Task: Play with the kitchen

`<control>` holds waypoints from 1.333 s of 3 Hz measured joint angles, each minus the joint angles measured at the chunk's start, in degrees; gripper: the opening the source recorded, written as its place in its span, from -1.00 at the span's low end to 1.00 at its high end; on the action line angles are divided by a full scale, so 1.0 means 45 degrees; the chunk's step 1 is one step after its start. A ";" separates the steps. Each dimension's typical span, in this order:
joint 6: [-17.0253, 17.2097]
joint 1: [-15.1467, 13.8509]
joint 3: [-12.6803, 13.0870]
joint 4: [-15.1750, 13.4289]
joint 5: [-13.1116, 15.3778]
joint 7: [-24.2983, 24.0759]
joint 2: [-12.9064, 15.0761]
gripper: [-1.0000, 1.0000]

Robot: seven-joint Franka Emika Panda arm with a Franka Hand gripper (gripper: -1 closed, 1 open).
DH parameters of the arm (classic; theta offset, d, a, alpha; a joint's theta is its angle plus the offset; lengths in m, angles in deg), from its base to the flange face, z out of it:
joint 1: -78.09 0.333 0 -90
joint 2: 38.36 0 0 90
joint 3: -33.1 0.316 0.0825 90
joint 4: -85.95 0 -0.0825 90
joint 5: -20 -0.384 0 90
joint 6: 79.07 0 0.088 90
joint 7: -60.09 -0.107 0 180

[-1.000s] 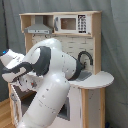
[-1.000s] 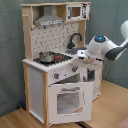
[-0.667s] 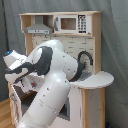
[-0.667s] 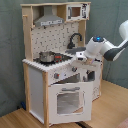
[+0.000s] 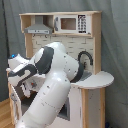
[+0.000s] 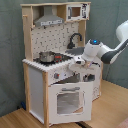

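From my remote station I found the kitchen standing on the wooden floor against a dark curtain, filling the left and middle of the second exterior view. The arm reached in from the second exterior view's right, and its gripper sat at the front edge of the counter, just above the knob panel and the oven door. I could not tell whether the gripper was open, closed or holding anything.

Risks, as I judged them: the oven door appeared slightly ajar, and a downward or leftward move could have caught its top edge and strained the hinge. The small pot stood on the stovetop near the gripper, so a sweep to the left might have knocked it off the counter. The black faucet rose just behind the wrist and could have been struck if the arm lifted carelessly. In the first exterior view the arm's bulk hid most of the counter, so I had only one usable view of the contact point.

Count, left to right in the second exterior view: one pot, one grey hood, one oven door, one faucet, one toy microwave, one gripper.
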 joint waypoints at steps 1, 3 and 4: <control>-0.0559 0.0733 -0.0957 0.0001 0.0000 0.0317 0.0142 1.00; -0.1027 0.2162 -0.2477 0.0049 0.0000 0.1008 0.1278 1.00; -0.1016 0.2179 -0.2564 0.0050 0.0000 0.1226 0.1627 1.00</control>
